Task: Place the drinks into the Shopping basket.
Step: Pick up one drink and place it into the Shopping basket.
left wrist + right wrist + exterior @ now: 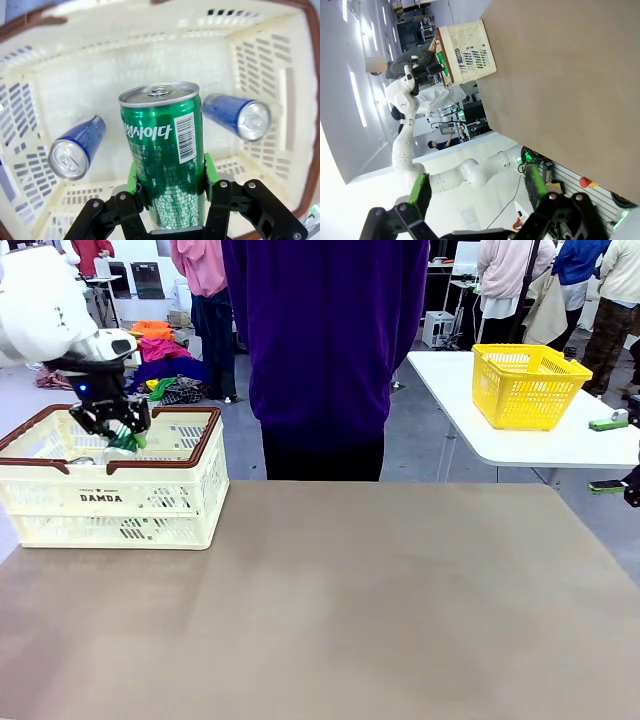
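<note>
The black left gripper with green pads [170, 187] is clamped on a slim green metal can [164, 150], whose long axis runs across the fingers, over the cream-white plastic lattice basket [110, 495]. Directly below, two blue cans [77, 147] [237, 116] lie on their sides, so release goes between them. The right gripper [477, 189] stands wide apart, empty, far away. The green can's bottom is hidden.

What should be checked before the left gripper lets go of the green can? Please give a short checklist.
1. Left gripper clamps the green can: ok.
2. Can is over the inside of the Shopping basket: ok.
3. Floor below is free between the two blue cans: ok.
4. Drop height is small: cannot tell.
5. Right gripper is open, away from the basket: ok.
6. No person's hand is in the basket: ok.
</note>
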Action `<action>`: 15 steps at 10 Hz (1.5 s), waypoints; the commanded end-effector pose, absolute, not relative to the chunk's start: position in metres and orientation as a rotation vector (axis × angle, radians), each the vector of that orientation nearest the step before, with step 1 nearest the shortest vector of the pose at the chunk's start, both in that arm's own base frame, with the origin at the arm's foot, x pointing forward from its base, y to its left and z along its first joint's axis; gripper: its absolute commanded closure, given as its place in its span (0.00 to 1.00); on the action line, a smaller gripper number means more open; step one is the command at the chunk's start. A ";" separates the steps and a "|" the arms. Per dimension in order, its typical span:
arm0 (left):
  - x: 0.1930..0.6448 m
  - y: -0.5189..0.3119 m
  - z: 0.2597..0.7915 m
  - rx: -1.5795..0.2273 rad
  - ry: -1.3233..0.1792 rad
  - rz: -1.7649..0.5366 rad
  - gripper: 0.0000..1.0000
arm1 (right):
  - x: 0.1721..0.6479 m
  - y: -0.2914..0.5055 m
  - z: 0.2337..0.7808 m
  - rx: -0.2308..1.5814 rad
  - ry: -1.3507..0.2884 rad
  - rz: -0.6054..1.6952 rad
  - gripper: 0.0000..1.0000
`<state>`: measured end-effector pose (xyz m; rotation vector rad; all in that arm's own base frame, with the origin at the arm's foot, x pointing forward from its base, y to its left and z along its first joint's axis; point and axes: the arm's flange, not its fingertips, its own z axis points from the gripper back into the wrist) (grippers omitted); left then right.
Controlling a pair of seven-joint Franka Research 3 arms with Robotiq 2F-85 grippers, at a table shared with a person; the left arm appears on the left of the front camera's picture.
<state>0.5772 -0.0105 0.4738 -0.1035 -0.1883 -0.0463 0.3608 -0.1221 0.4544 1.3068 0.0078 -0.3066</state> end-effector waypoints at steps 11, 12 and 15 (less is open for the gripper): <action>0.564 -0.004 0.440 0.000 -0.134 -0.008 0.00 | 0.362 -0.122 0.456 1.319 -0.005 -0.297 0.00; 0.562 -0.004 0.444 0.000 -0.150 -0.006 0.00 | 0.362 -0.122 0.456 1.319 -0.005 -0.297 0.00; 0.547 -0.008 0.465 -0.041 -0.197 -0.014 0.00 | 0.362 -0.122 0.456 1.319 -0.005 -0.297 0.00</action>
